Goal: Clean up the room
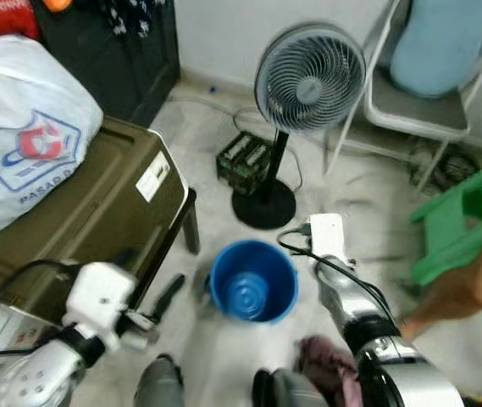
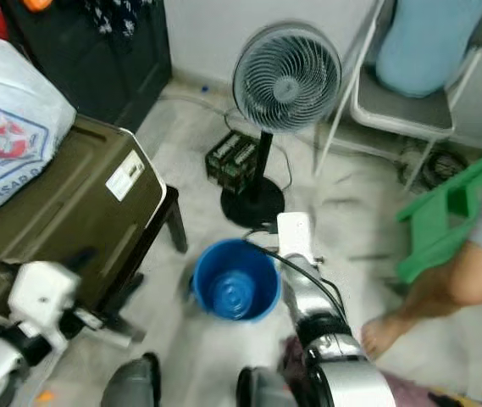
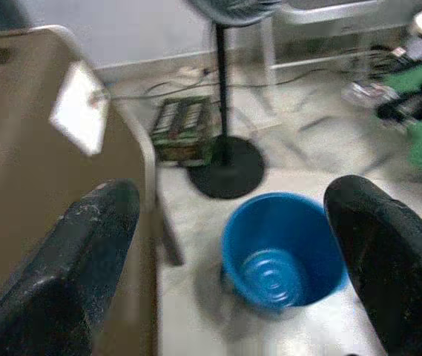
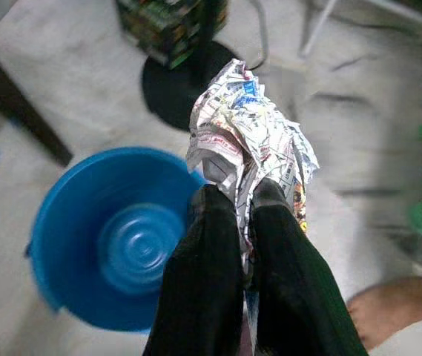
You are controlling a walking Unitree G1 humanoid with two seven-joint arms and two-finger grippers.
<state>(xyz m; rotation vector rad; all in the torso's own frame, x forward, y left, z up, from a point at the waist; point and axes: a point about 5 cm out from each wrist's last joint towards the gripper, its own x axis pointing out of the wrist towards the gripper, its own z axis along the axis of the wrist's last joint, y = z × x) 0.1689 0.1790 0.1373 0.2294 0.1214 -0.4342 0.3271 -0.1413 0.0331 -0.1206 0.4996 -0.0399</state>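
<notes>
The right gripper [image 4: 244, 196] has its fingers pinched tight on a crumpled ball of printed paper [image 4: 249, 130], held in the air just beside the rim of the blue bucket [image 1: 252, 281], which stands open on the pale floor [image 1: 198, 136]. The left gripper [image 3: 233, 245] hangs with its fingers spread wide and nothing between them, near the olive storage box [image 1: 80, 220] that carries a white plastic bag [image 1: 20, 119]. Behind the bucket stands a pedestal fan [image 1: 308, 80], with a person's bare leg [image 2: 444, 297] and a green stool [image 1: 461, 220] off to the robot's right.
</notes>
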